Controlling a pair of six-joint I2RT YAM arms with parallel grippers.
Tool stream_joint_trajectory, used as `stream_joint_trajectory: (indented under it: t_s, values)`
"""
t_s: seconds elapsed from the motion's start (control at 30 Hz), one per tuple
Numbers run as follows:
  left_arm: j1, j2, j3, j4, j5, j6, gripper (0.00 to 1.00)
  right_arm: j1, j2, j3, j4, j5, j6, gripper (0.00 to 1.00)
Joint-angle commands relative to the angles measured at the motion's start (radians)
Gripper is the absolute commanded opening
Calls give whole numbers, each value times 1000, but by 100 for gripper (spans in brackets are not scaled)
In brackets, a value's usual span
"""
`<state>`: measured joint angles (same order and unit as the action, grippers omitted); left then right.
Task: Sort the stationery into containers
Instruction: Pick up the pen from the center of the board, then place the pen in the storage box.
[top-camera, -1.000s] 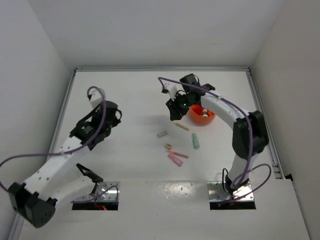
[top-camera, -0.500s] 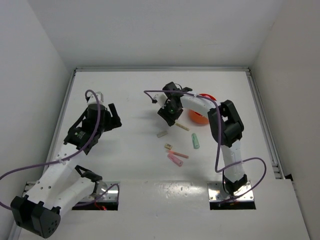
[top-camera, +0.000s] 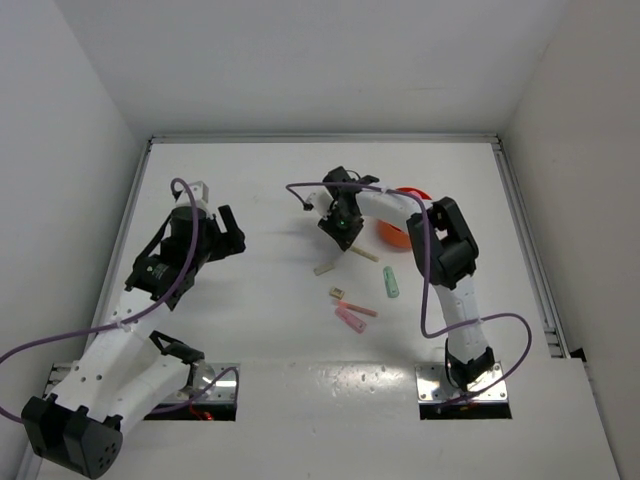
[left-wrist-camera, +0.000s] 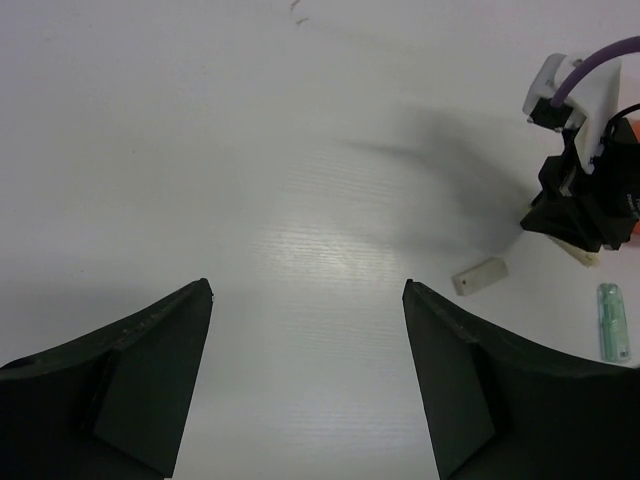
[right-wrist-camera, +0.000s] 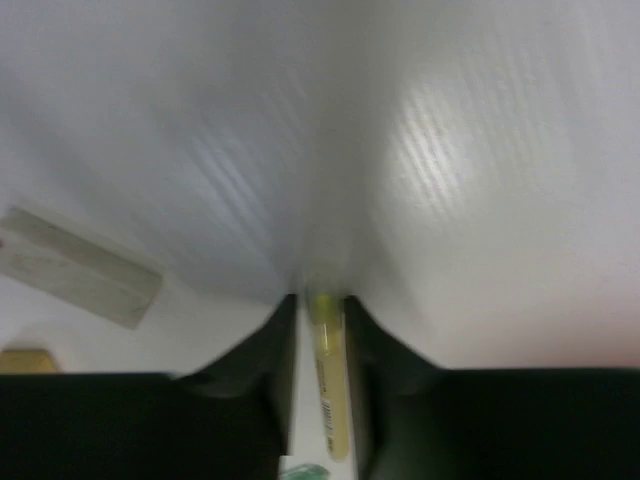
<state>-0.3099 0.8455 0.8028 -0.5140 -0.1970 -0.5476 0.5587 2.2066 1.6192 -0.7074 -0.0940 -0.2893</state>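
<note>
Gaping left fingers (left-wrist-camera: 140, 390) hold nothing; only the wrist view shows right fingers (right-wrist-camera: 240, 410) pinching yellow pen (right-wrist-camera: 327, 400).

The divided bowl (top-camera: 392, 236) stands at the table's (top-camera: 260, 180) two o'clock. Just beside it, at its eight o'clock, a pen (top-camera: 366, 254) lies between the right gripper's (top-camera: 345, 238) fingers. From the pen, a long block (top-camera: 324, 268) lies at eight and a capped marker (top-camera: 390, 282) at five. Around six lie a small block (top-camera: 337, 293), a thin stick (top-camera: 358, 308) and a chunky tube (top-camera: 350, 320), each nearer the arms' bases than the last.
</note>
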Motion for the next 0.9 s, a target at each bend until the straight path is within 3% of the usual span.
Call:
stream_joint_trajectory:
  t_s: [0.0,0.1,0.23,0.4,0.53,0.67,0.77,0.87]
  values:
    - [18,-14,3,31,11,17,83,1,25,36,-39,-64,-22,17]
    - [18,-14,-7,31,11,17,83,1,-4,36,-49,-73,-22,0]
    - [18,-23,-7,31,21,17,83,-8,-130,-59,101,-21,38,0]
    - [18,-23,-7,40,31,17,83,-17,-399,-266,449,39,124,0]
    - [18,-14,-7,40,41,17,83,-26,-553,-454,693,7,124,0]
    - [18,-14,-7,40,41,26,83,-26,-639,-548,818,-78,124,0]
    - [18,-14,-7,40,41,26,83,-35,-700,-593,900,-52,67,0]
    - [18,-5,-7,40,41,26,83,-45,-745,-702,1127,26,-14,0]
